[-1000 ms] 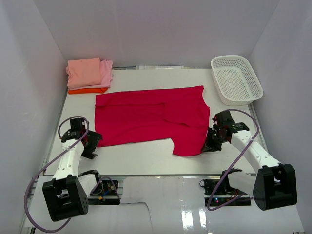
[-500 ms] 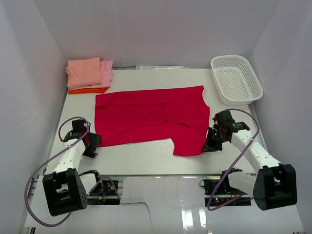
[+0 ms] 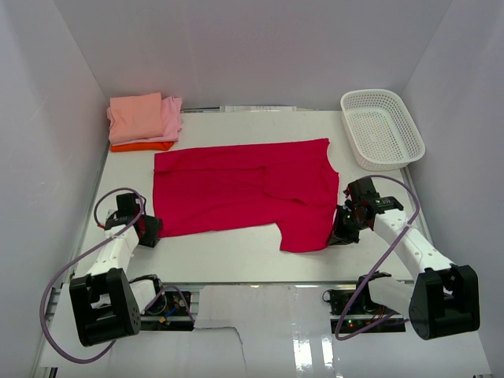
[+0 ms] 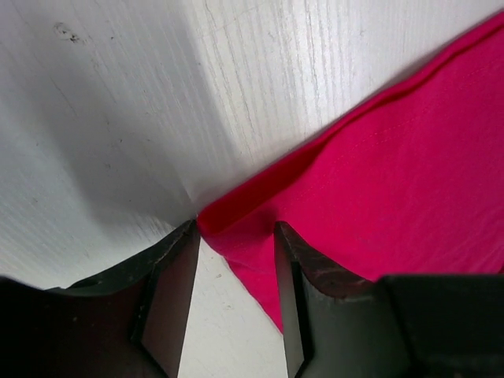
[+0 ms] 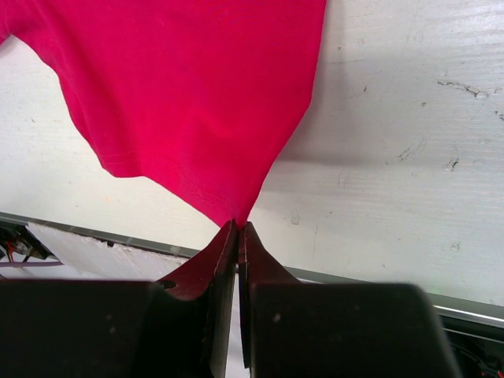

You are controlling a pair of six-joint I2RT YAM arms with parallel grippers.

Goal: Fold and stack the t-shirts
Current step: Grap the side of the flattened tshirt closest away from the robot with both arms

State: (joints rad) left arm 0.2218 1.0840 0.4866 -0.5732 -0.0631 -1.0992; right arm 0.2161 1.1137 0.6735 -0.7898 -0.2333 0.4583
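A large crimson-red t-shirt (image 3: 236,189) lies spread across the middle of the table, with one sleeve hanging toward the near edge. My left gripper (image 3: 150,229) sits at its near-left corner. In the left wrist view the gripper (image 4: 235,232) is open, its jaws on either side of the corner of the red cloth (image 4: 394,181) with a gap left. My right gripper (image 3: 340,228) is at the shirt's near-right edge. The right wrist view has this gripper (image 5: 238,227) shut on a pinched tip of the red cloth (image 5: 197,94).
At the back left stands a stack of folded t-shirts: salmon-pink (image 3: 135,116) on light pink (image 3: 172,118) on orange (image 3: 142,146). A white lattice basket (image 3: 382,130) sits at the back right. White walls enclose the table (image 3: 236,252) on three sides.
The left gripper's jaws have narrowed around the shirt's corner, and the left arm has shifted slightly. The right gripper and the shirt have stayed put.
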